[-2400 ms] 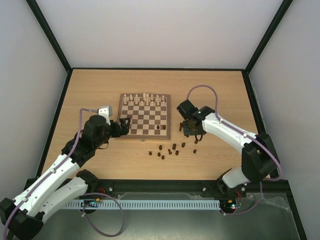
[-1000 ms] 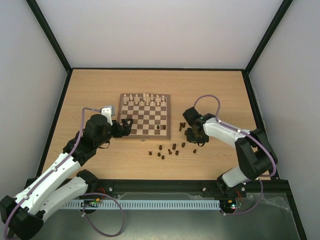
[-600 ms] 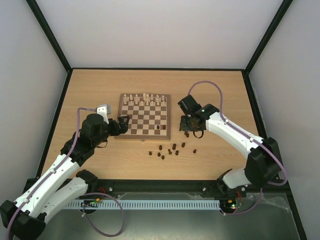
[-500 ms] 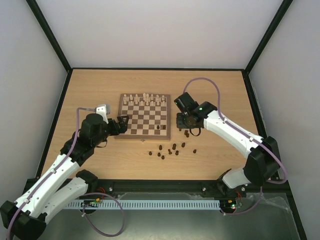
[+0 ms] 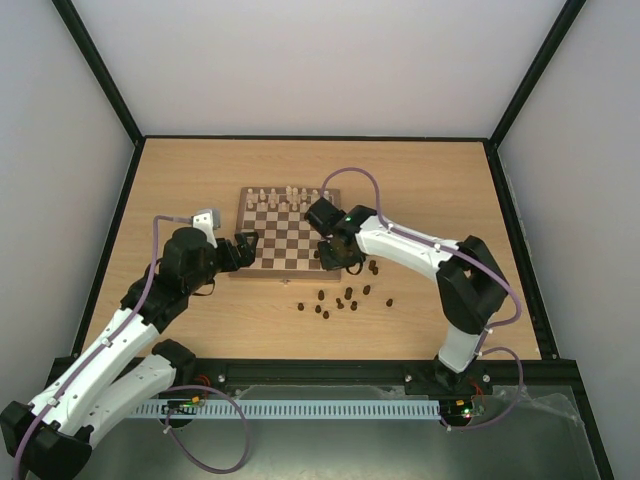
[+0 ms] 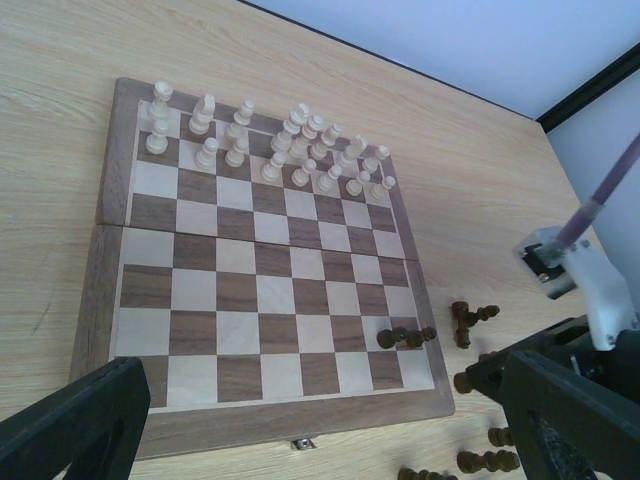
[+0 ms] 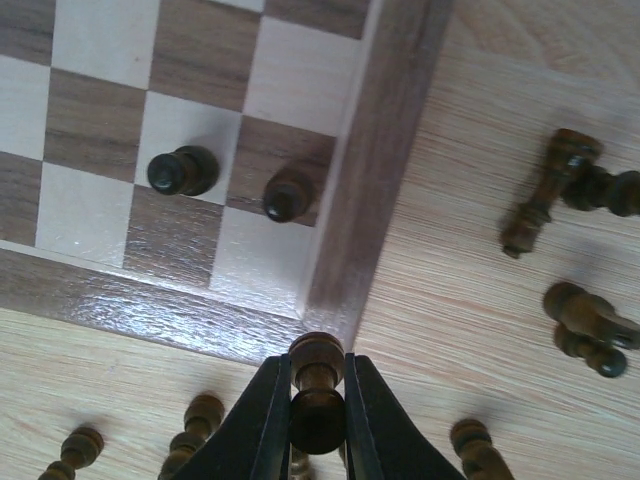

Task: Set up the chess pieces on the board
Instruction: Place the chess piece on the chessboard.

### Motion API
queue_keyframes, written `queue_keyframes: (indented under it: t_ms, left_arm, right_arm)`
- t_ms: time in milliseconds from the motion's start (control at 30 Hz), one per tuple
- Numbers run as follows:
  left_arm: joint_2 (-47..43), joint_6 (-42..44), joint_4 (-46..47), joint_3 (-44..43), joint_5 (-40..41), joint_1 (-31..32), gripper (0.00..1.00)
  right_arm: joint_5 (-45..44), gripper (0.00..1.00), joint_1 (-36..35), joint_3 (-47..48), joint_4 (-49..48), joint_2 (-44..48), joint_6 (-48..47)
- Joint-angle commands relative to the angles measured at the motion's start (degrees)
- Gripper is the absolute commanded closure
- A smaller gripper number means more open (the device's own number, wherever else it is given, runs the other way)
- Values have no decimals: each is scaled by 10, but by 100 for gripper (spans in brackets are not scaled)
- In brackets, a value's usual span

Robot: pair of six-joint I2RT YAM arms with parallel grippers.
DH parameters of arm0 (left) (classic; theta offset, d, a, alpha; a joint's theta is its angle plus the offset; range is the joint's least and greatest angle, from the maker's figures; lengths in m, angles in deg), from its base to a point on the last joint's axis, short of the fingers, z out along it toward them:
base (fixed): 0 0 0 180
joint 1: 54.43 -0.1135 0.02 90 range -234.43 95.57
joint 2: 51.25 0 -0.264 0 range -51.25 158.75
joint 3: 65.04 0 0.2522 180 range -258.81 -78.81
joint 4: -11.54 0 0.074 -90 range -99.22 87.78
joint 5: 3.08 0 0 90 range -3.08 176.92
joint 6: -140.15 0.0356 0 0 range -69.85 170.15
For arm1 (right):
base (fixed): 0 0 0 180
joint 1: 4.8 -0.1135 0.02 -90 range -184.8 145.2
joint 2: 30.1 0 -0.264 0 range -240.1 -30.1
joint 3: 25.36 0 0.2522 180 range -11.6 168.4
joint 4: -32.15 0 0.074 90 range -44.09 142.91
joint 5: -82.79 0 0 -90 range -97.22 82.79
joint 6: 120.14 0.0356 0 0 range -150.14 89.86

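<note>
The board [image 5: 268,242] lies mid-table with cream chessmen on its far rows. Two dark chess pieces [image 7: 181,171] stand near its near right corner, also in the left wrist view [image 6: 404,337]. My right gripper [image 7: 318,400] is shut on a dark chess piece [image 7: 317,398] and holds it above the board's near right corner; it shows in the top view [image 5: 336,255]. Several dark pieces [image 5: 338,299] lie on the table right of and in front of the board. My left gripper [image 5: 246,250] is open and empty at the board's left edge, its fingers [image 6: 85,420] spread wide.
The board's brown frame [image 7: 372,170] runs past the gripper. Loose dark pieces lie right of it [image 7: 560,190] and below it [image 7: 190,425]. The cream chessmen [image 6: 270,140] fill the far two rows. Black enclosure posts edge the table.
My right gripper picked up a dark piece from the table right of the board and moved left with it to the board's near right corner. My left arm barely moved.
</note>
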State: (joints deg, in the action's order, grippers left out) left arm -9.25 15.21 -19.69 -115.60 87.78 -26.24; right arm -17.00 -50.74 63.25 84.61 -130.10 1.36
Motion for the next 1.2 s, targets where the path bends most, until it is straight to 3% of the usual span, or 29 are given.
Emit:
queue_keyframes:
  t_ms: [0,667,1000,1167]
  left_arm:
    - [-7,-2,-4,-7,-3,-4,1]
    - [-7,-2,-6,-4,7,-4,1]
    - [-8,-2,-7,0,8,-4,1]
    - [-10,-1,-10,-3,8,-4,1]
  right_arm:
    - [5,93,-10,23,4,-25,-4]
    - [10,87,-14,43,-31,-78,-9]
    - [13,76,-16,45,-29,-72,-10]
    - [-2,67,-27,34,-14,-13,-8]
